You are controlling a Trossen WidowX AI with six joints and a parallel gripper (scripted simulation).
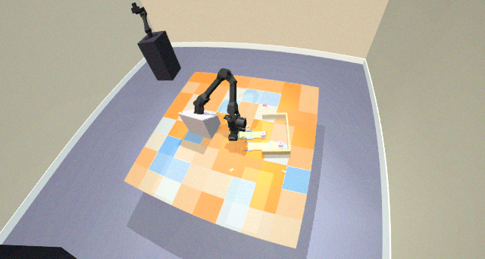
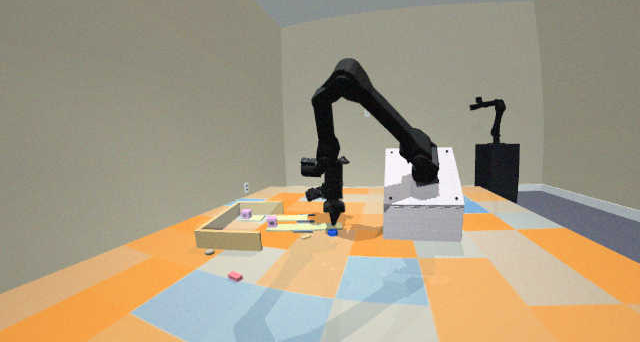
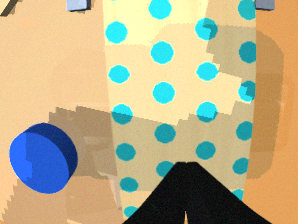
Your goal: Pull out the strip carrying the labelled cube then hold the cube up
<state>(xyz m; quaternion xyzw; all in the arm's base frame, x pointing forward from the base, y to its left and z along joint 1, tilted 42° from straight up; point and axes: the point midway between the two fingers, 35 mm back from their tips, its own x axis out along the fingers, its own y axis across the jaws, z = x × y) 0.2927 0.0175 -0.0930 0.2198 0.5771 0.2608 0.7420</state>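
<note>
A cream strip with cyan dots (image 3: 166, 63) (image 1: 251, 135) (image 2: 300, 227) lies on the floor, running out of the open side of a low tan frame (image 1: 289, 132) (image 2: 227, 239). A small pink cube (image 1: 262, 135) (image 2: 272, 221) sits on its far part. My gripper (image 3: 185, 171) (image 1: 232, 138) (image 2: 333, 217) is shut, pointing straight down with its tips on the near end of this strip. A second, plain pale strip (image 1: 261, 147) (image 2: 295, 217) lies beside it with another pink cube (image 1: 280, 143) (image 2: 246, 213) inside the frame. I cannot read the cubes' labels.
A blue disc (image 3: 43, 157) (image 2: 332, 232) lies on the floor just beside my fingertips. The arm's white pedestal (image 1: 198, 123) (image 2: 422, 217) stands close by. A small pink block (image 2: 235, 276) lies apart.
</note>
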